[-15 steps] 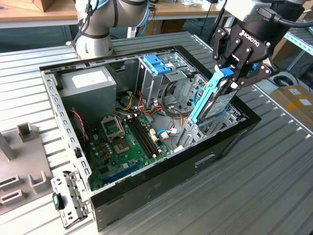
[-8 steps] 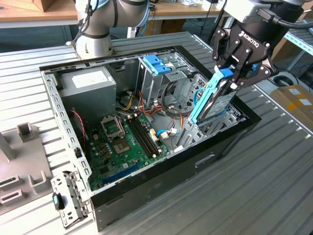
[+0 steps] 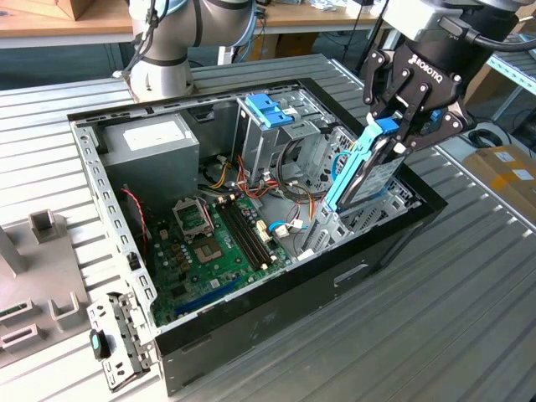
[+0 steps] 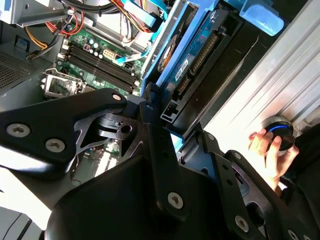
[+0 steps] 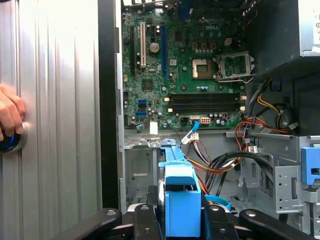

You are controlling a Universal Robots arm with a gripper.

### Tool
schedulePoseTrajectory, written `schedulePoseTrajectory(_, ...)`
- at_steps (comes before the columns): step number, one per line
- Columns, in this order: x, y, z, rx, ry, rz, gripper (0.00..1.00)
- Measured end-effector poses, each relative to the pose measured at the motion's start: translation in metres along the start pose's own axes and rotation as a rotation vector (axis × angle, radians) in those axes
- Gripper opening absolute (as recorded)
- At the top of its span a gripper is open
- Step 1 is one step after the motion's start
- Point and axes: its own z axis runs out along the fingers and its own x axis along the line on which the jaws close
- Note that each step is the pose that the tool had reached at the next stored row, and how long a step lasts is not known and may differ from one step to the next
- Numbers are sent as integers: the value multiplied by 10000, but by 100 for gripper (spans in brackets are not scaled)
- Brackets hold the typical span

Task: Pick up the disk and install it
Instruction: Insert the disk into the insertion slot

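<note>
One open computer case stands on the ribbed desk, with bare desk along its near wall. One disk, on edge and tilted, is clamped in the claw; its lower end is inside the case, just beside the rim on the exterior view's right, close to cables. Beyond stand one blue-handled drive cage and one power supply.

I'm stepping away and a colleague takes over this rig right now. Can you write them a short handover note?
Gripper: shut on the disk, clamping its upper end.
Disk: lifted, on edge and tilted, over the corner of the open computer case at the exterior view's right, with its lower end at the metal bays there.
Done: the pick-up.
Left: the install. The disk hangs in the gripper, and I cannot tell whether it has entered a bay.
Also: a person's hand rests on a round blue-ringed knob on the table beside the case.
</note>
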Motion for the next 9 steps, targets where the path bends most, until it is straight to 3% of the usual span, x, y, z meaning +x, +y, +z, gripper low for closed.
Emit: schedulePoseTrajectory(9,1,-2,40,0,1,1,37)
